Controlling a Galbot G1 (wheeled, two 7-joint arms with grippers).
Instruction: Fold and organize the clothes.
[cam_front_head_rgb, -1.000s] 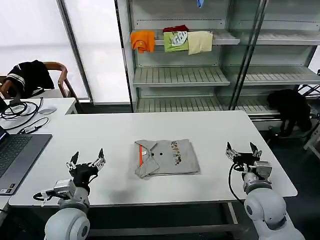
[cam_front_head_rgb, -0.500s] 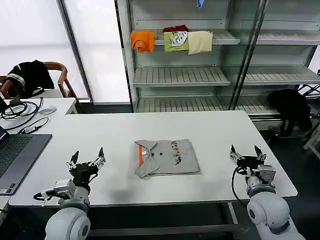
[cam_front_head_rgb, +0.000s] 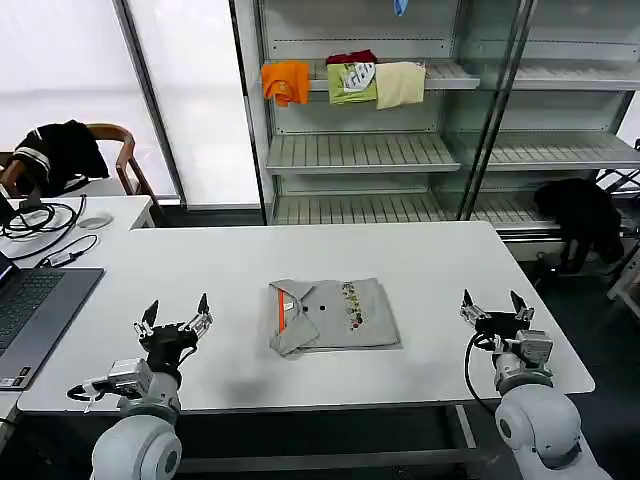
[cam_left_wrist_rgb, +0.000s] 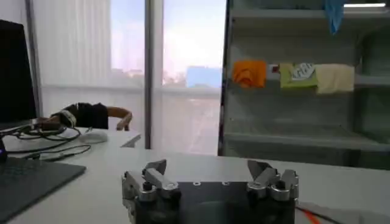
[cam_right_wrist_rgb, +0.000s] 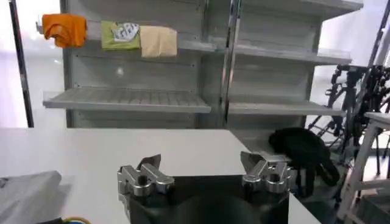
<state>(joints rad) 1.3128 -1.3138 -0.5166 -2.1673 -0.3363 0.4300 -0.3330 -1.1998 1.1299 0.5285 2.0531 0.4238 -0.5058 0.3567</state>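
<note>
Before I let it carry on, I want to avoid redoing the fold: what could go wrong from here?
1. The T-shirt lies folded mid-table with neither gripper on it; a one-sided grab could pull the fold open.
2. The left gripper and right gripper sit open near the table's front edge, far to each side; uneven reaches might skew the bundle.
3. The laptop and cables lie beyond the left arm; a wide swing may catch them.
</note>
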